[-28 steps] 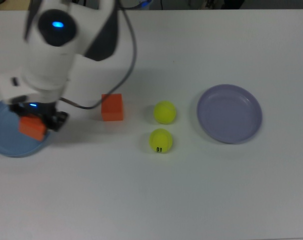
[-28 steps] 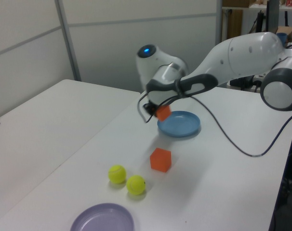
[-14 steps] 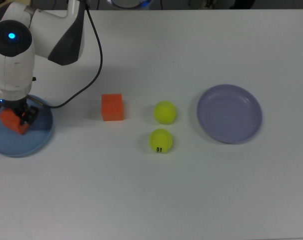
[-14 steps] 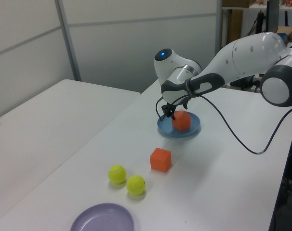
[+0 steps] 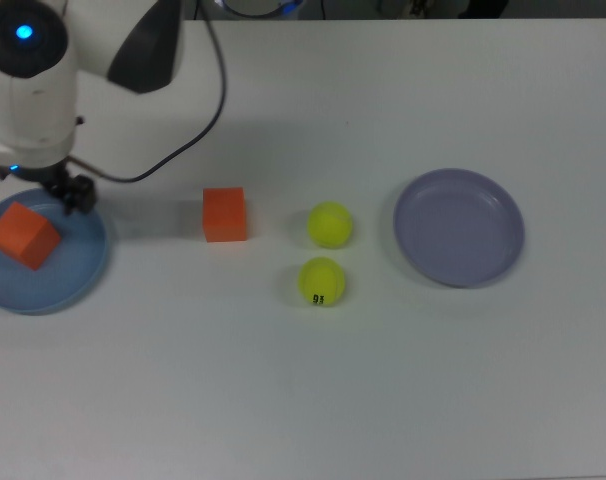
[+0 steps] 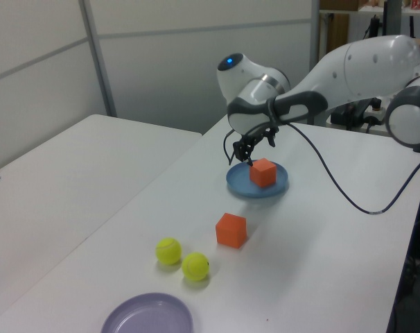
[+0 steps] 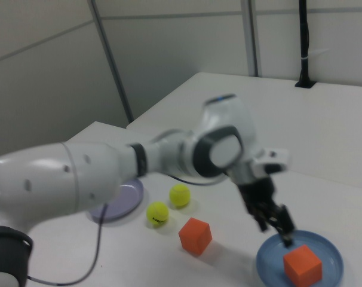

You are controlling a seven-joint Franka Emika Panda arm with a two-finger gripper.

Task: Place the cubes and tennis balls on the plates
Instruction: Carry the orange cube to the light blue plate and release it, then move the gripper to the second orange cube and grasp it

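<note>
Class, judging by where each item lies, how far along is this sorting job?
Done: one orange foam cube lies on the light blue plate. In hand: nothing; the gripper hangs empty above that plate. Left: the other orange cube and both yellow-green tennis balls sit on the table; the lavender plate is empty.

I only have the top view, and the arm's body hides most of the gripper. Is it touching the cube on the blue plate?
Observer: No. In the left view the gripper hangs above the cube, apart from it.
Operator: Does that cube sit flat, or lean on the rim?
Observer: The right view shows it flat on the floor of the blue plate, not leaning on the rim.
</note>
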